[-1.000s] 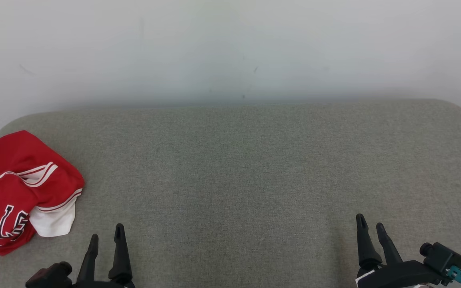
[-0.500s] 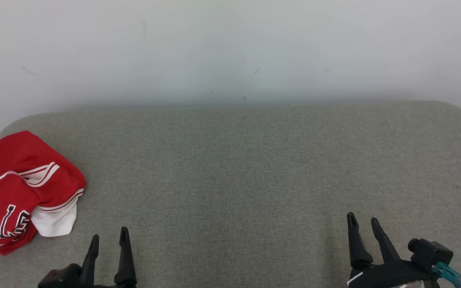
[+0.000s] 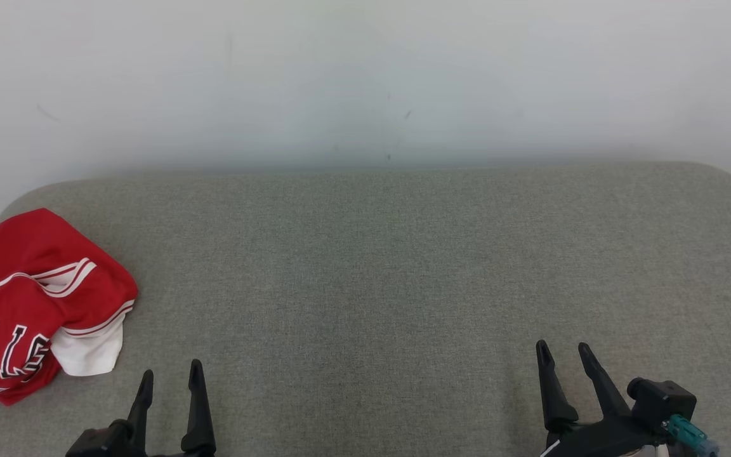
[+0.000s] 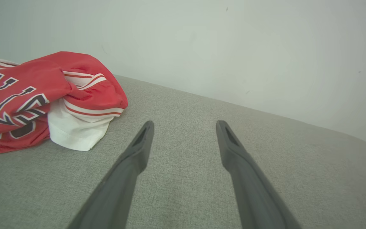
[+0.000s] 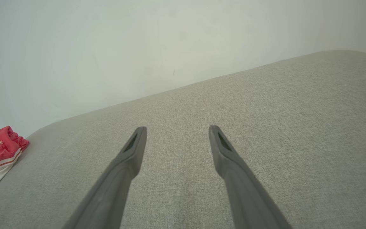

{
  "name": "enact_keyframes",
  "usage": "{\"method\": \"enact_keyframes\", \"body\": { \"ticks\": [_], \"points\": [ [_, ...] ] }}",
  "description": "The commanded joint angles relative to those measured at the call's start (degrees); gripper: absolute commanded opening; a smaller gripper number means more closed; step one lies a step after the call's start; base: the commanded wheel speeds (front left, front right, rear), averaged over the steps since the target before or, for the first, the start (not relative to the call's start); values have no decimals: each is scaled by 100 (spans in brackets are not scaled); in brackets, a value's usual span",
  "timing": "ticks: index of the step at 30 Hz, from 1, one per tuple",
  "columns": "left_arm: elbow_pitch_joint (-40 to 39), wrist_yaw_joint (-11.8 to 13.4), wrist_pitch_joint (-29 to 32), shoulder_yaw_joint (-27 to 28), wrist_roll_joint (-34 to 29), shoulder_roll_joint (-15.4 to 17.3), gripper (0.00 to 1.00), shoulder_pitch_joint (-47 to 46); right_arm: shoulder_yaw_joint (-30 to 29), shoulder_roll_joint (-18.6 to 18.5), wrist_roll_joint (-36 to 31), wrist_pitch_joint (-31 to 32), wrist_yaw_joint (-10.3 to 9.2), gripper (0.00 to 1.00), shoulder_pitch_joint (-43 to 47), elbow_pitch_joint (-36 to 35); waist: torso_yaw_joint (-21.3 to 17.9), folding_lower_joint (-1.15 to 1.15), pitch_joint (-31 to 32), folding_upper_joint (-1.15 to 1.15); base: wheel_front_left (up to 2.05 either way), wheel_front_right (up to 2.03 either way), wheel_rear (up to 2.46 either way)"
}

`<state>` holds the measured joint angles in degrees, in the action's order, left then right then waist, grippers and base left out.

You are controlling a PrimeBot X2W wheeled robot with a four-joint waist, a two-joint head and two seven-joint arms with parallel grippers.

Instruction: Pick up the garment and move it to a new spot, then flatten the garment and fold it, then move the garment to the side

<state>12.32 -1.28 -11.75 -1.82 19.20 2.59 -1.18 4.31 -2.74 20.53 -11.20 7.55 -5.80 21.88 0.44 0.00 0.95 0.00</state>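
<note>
The red garment (image 3: 29, 304), crumpled, with white trim and dark lettering, lies at the left edge of the grey fabric surface (image 3: 403, 254). The left end effector (image 3: 171, 371) hangs near it, a little to its right and nearer, fingers spread apart and holding nothing. The right end effector (image 3: 563, 347), its fingers likewise apart and empty, is at the near right, well apart from the garment.

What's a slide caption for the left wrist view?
Open left gripper points across the grey cushion, the crumpled red jersey lying untouched at the view's left.
</note>
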Motion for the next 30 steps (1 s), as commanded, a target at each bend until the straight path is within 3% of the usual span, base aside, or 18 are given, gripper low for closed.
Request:
{"method": "enact_keyframes", "body": {
  "ticks": [1, 30],
  "points": [
    [-22, -14, -56, 12, -129, 33, 100, 37, 2, -20, -181, -57, -9, 100, -50, 4, 2, 0, 8, 0, 0, 0, 0],
    [13, -68, -361, -12, -859, 44, 100, 100, 90, -21, -1385, -294, -12, 100, 31, 44, 18, 0, 49, 0, 0, 0, 0]
  ]
}}
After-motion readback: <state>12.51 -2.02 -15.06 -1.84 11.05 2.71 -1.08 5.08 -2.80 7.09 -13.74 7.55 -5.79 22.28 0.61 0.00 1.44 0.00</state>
